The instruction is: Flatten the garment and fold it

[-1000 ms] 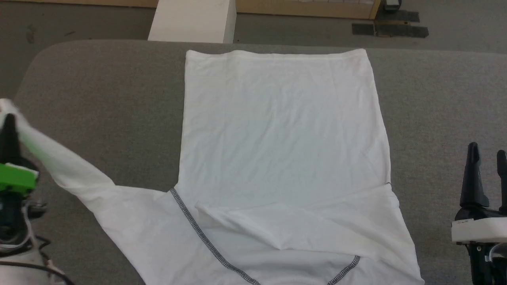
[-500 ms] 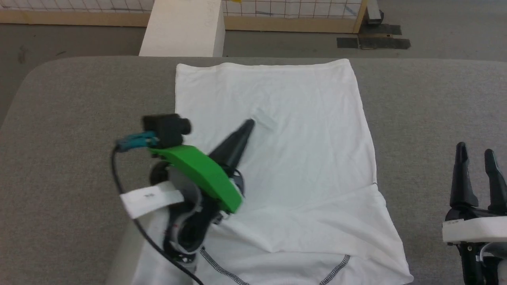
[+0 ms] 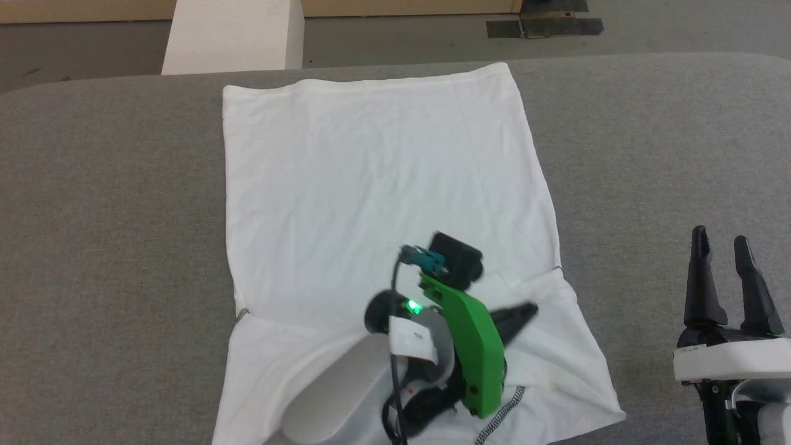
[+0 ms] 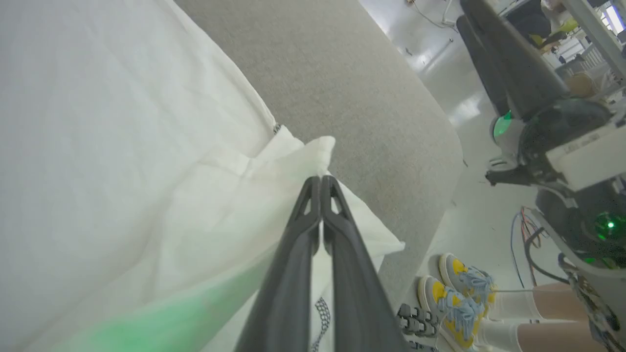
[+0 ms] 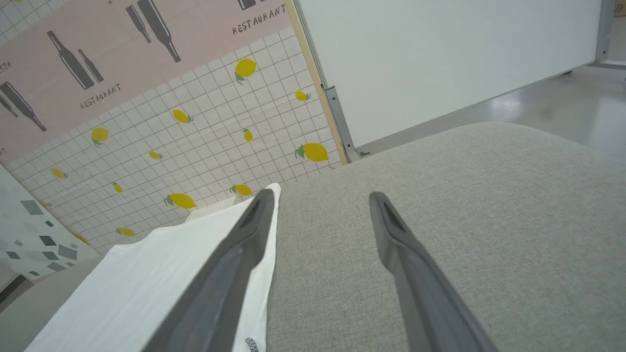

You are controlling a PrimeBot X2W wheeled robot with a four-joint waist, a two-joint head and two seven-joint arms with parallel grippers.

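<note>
The garment (image 3: 371,173), a white shirt with dark zigzag seams, lies flat on the grey table (image 3: 111,185), its hem at the far edge. My left gripper (image 3: 525,312) reaches across the shirt's near right part with its fingers pointing right. In the left wrist view the left gripper (image 4: 320,182) is shut, pinching a white sleeve end (image 4: 318,151) over the garment (image 4: 122,122). My right gripper (image 3: 720,238) stands open at the lower right, off the cloth, with nothing between its fingers. The right gripper (image 5: 321,195) hovers over bare table beside the garment's edge (image 5: 146,274).
A white box (image 3: 235,37) stands on the floor beyond the table's far left edge. A person's feet in yellow-and-blue shoes (image 4: 459,293) stand off the table's near right corner. Bare grey table lies left and right of the shirt.
My left gripper has swung from the far left across to the shirt's right side, carrying the sleeve over the body. The head camera has shifted. The right gripper has stayed open.
</note>
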